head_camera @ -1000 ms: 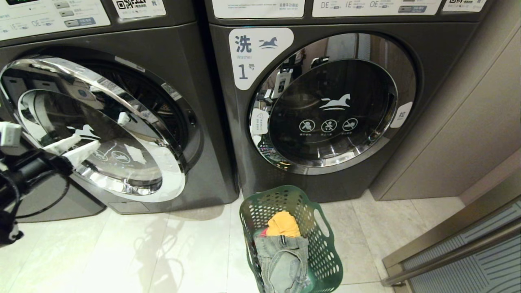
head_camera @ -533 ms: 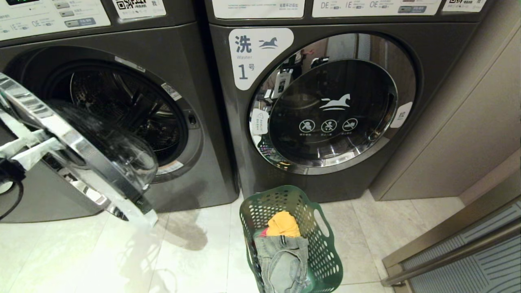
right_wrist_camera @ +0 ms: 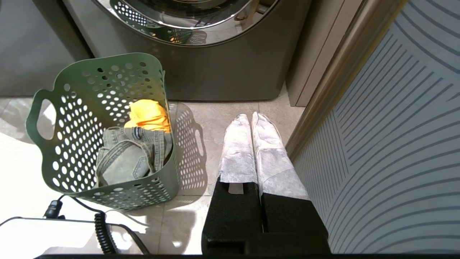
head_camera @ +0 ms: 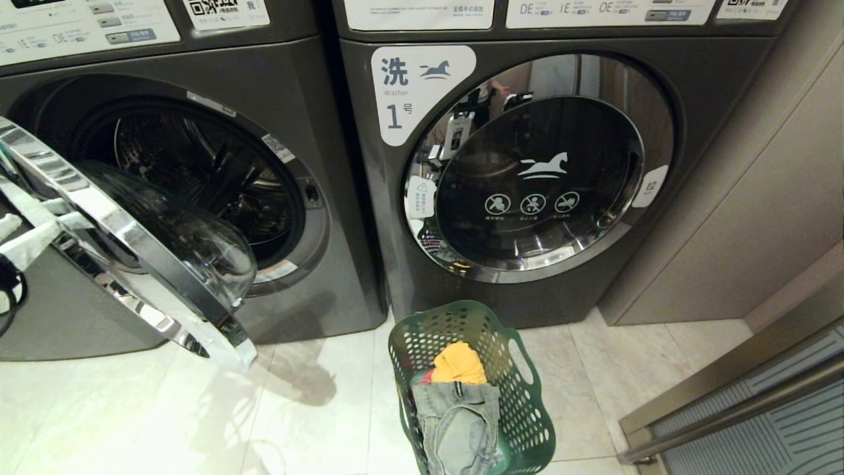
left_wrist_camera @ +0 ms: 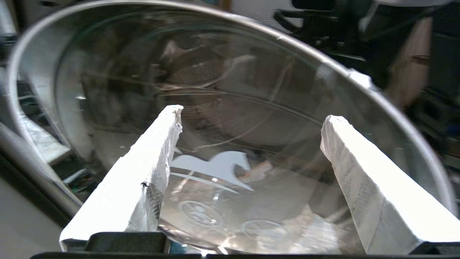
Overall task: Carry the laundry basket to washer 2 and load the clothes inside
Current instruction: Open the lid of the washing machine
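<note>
Behind open door (head_camera: 132, 244), left tool (left_wrist_camera: 251, 118) spread; laundry basket (head_camera: 521, 369) well apart.

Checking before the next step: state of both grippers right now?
Left gripper: open, holding nothing, in front of the open washer door.
Right gripper: shut, empty, parked over the floor beside the laundry basket.

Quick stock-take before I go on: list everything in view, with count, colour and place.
washer with open door: one, dark grey, left; chrome-rimmed door swung out
washer labelled 1: one, dark grey, right, door shut
laundry basket: one, dark green, on the floor before washer 1
clothes: grey jeans, yellow-orange cloth, a sliver of red, in the basket
floor: pale tiles
left hand: open, at the open door's glass
right hand: shut, above the floor beside the basket
</note>
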Robot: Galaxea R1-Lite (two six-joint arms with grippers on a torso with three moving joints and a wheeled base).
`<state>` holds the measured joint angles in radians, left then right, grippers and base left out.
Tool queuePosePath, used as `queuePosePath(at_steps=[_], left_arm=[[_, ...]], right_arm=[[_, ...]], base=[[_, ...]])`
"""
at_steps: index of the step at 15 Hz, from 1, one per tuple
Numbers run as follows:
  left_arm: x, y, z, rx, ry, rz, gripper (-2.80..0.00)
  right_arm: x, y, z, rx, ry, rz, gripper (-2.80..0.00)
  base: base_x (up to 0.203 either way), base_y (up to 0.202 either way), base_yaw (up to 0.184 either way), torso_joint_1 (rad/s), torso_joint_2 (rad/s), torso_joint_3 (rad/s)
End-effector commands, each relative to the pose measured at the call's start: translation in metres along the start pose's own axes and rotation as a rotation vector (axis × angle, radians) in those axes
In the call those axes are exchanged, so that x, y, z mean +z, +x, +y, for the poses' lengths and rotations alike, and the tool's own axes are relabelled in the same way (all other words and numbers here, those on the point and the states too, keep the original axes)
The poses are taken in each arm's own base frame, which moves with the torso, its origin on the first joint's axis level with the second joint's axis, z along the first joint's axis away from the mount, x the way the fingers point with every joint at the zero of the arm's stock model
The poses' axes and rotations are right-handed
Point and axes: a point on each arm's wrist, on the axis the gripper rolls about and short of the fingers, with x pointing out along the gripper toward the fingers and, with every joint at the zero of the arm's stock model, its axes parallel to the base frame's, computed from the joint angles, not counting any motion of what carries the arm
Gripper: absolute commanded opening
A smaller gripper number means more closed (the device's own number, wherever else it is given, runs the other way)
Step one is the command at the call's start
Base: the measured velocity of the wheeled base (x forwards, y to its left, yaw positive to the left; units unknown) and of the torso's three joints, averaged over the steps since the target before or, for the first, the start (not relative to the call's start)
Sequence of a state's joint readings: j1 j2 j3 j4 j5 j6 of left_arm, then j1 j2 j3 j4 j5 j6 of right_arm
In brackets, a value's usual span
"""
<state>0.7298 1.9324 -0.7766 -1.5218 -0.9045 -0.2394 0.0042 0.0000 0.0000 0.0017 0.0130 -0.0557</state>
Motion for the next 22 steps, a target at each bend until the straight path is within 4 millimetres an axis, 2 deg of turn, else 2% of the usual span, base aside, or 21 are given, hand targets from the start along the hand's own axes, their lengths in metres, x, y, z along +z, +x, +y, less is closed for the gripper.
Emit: queuePosePath(at_steps=[1, 5, 10, 15, 18, 22], left_arm=[[0.009, -0.005, -0.005, -0.002, 0.015, -0.012, 0.00], [0.013, -0.006, -0.007, -0.004, 0.023, -0.018, 0.00], [0.008, -0.015, -0.011, 0.016, -0.004, 0.005, 0.00], [0.011, -0.011, -0.007, 0.013, 0.007, -0.009, 0.00], [0.004, -0.011, -0.005, 0.067, -0.013, -0.006, 0.00], [0.012, -0.009, -0.005, 0.067, 0.010, -0.028, 0.00]], right_arm=[[0.000, 0.000, 0.000, 0.003, -0.001, 0.001, -2.80], [0.000, 0.000, 0.000, 0.001, -0.001, 0.001, -2.80], [0.000, 0.000, 0.000, 0.003, -0.001, 0.001, -2.80], [0.000, 0.000, 0.000, 0.003, -0.001, 0.001, -2.80], [0.000, 0.000, 0.000, 0.001, -0.001, 0.001, -2.80], [0.000, 0.000, 0.000, 0.001, -0.001, 0.001, -2.80]], base=[[0.000, 0.000, 0.000, 0.000, 0.00, 0.000], [0.000, 0.000, 0.000, 0.000, 0.00, 0.000], [0.000, 0.000, 0.000, 0.000, 0.00, 0.000], [0.000, 0.000, 0.000, 0.000, 0.00, 0.000], [0.000, 0.000, 0.000, 0.000, 0.00, 0.000], [0.000, 0.000, 0.000, 0.000, 0.00, 0.000]])
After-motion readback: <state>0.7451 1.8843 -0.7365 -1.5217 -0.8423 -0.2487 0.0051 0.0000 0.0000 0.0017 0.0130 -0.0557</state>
